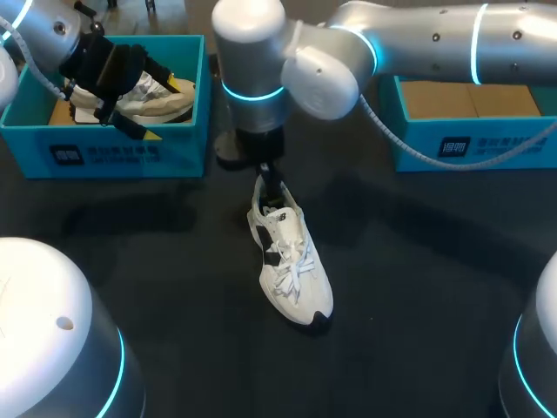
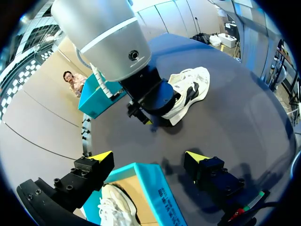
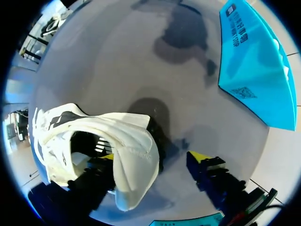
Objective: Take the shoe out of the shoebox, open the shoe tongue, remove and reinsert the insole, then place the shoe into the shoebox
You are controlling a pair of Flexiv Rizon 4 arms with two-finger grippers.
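My right end effector [image 3: 154, 160] stands spread at the heel of the white shoe [image 3: 127, 136]. One yellow-tipped finger [image 3: 107, 159] is down inside the shoe's opening, and the other [image 3: 200, 157] is outside behind the heel, with a gap of bare surface between it and the shoe, so the heel collar sits between the fingers without being pinched. In the head view this end effector [image 1: 270, 178] hangs straight down over the heel. My right arm comes in from the right and reaches past the middle. The shoe [image 1: 291, 261] lies upright on its sole on the dark surface [image 1: 418, 287], out of either box, with its laced toe pointing toward the near edge. My left end effector [image 2: 149, 157] is also spread. It hovers above the near corner of the blue shoebox [image 2: 150, 188], with one finger over the inside of the box and the other over the surface outside it. A second pale shoe [image 2: 113, 209] lies inside that box. In the head view this box [image 1: 113, 157] sits at the far left of the surface with my left end effector [image 1: 113, 87] above it. Another blue box [image 1: 452, 144] stands at the far right, well apart from the white shoe.
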